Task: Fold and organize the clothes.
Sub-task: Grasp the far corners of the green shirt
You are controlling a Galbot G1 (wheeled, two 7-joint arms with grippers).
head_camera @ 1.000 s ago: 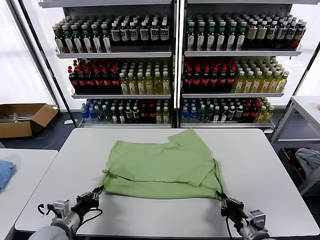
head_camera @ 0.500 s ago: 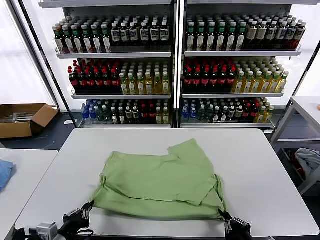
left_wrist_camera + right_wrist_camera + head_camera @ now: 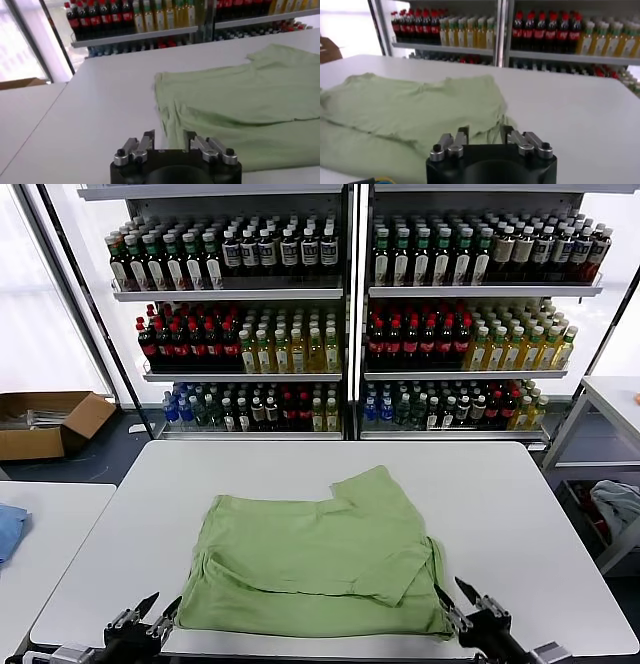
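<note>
The light green shirt [image 3: 320,549] lies folded, plain side up, on the white table [image 3: 520,504], with its near edge close to the table's front edge. One fold sticks out toward the far right. My left gripper [image 3: 160,612] is open at the shirt's near left corner and holds nothing. My right gripper [image 3: 458,599] is open at the near right corner and holds nothing. In the left wrist view the shirt [image 3: 235,95] lies beyond the open gripper [image 3: 168,140]. In the right wrist view the shirt [image 3: 420,107] lies beyond the open gripper [image 3: 484,134].
Shelves of bottles [image 3: 350,314] stand behind the table. A cardboard box [image 3: 45,422] sits on the floor at far left. A second table with a blue cloth [image 3: 8,529] is at left. Another table [image 3: 615,399] stands at right, with a bundle of cloth [image 3: 620,506] below it.
Both grippers dragged the shirt by its near corners toward the table's front edge, then opened and let go. The shirt now lies nearer and flatter.
</note>
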